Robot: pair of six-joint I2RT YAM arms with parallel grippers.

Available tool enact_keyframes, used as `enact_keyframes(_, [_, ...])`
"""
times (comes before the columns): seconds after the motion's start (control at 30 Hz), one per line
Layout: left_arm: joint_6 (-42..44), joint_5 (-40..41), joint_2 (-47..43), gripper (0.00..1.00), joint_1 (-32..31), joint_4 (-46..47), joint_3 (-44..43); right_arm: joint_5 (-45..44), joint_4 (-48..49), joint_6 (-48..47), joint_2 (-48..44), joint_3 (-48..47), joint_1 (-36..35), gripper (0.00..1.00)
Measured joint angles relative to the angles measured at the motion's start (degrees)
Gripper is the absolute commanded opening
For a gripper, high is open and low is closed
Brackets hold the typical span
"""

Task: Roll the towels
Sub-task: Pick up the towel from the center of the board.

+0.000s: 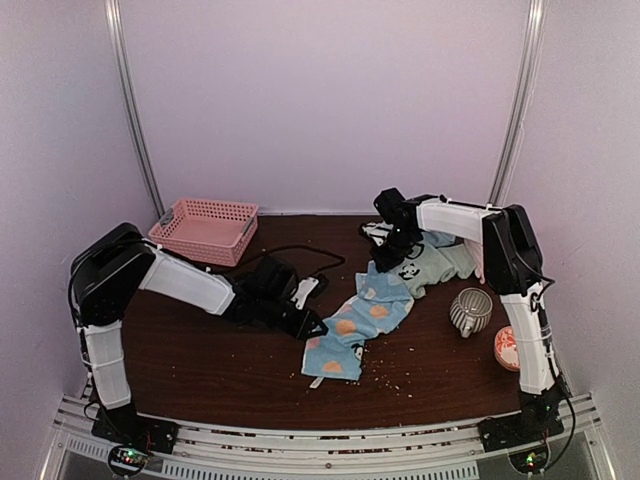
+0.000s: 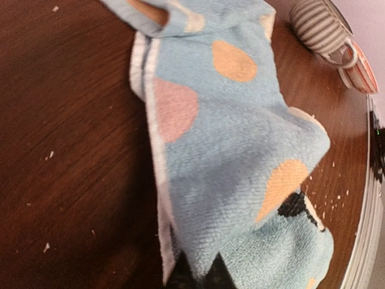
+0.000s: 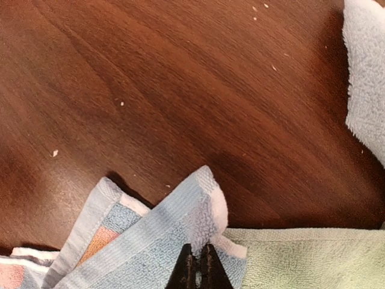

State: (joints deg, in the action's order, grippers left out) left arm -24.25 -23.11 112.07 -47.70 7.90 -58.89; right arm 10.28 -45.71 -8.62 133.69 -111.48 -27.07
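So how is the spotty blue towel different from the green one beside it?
The spotted blue towel has pink and orange spots; the green towel is plain but for one small dark mark. The spotted one lies stretched out long; the green one sits bunched farther back. The right claw pinches the spotted one's corner; the green one lies loose. Both are soft, unrolled cloths.
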Motion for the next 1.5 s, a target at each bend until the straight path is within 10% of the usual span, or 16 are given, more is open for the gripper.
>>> enact_keyframes(0.43, [14.62,16.09,-21.66,0.0,1.73,-26.16,-20.94,17.07,5.03,-0.61,-12.63,-8.11,1.64,0.01])
enact_keyframes(0.63, [20.2,18.49,-37.2,0.03,-7.26,-29.27,-15.67,29.79,18.36,-9.86,-38.77,19.47,5.33,0.22])
enact_keyframes(0.9, [19.65,14.4,-25.88,0.5,-19.45,-49.55,0.42,29.57,3.93,-32.46,-36.96,39.3,3.17,0.43])
enact_keyframes(1.23, [20.57,17.27,-32.3,0.54,-5.07,-46.29,-4.09,28.41,3.56,-27.15,-39.8,37.29,4.61,0.42])
enact_keyframes(1.5, [24.02,4.61,-26.93,0.54,-5.68,-43.82,-1.44,26.95,5.27,-17.05,-34.84,37.22,4.33,0.46])
